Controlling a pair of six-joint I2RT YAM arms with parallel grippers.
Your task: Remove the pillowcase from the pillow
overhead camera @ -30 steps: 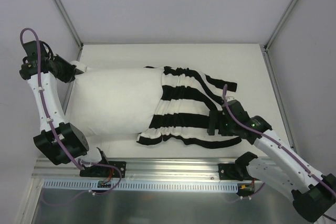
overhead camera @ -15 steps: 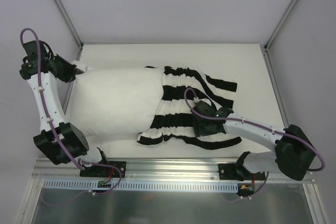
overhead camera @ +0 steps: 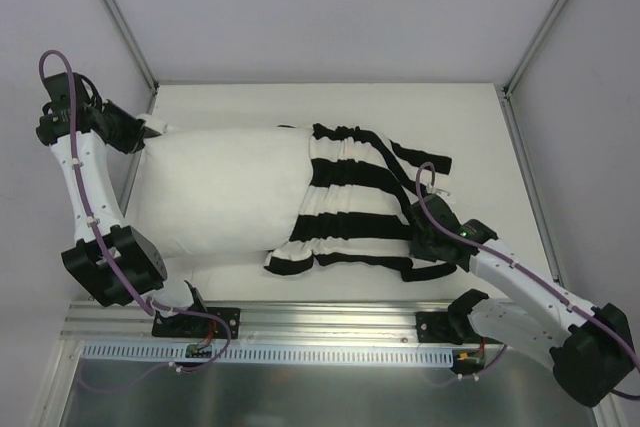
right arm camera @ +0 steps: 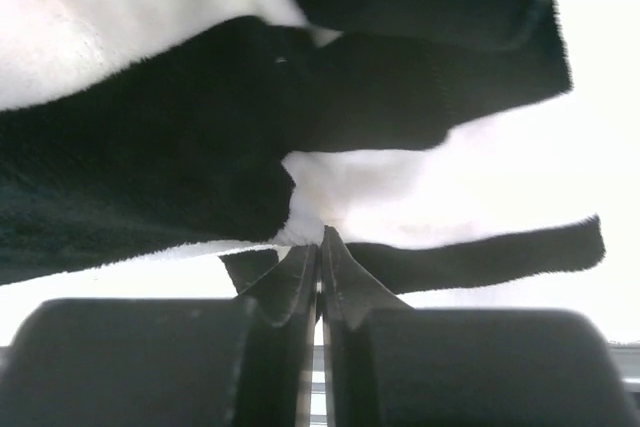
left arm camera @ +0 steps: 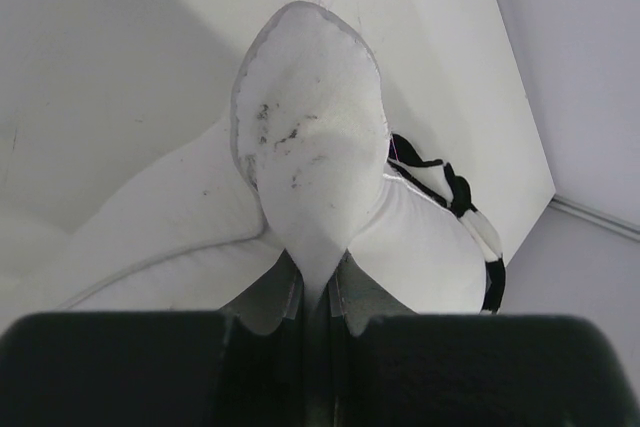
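With a corner of the pillow [left arm camera: 310,147] pinched fast in the left gripper [left arm camera: 315,289] and the pillowcase [overhead camera: 350,209] clamped tight in the right gripper [right arm camera: 320,247], a steady, level rightward pull is called for.

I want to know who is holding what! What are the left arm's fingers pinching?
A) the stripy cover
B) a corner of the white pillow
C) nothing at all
B: in the left wrist view the left fingers are closed on a white corner of the pillow, and the striped pillowcase sits at the pillow's other end.
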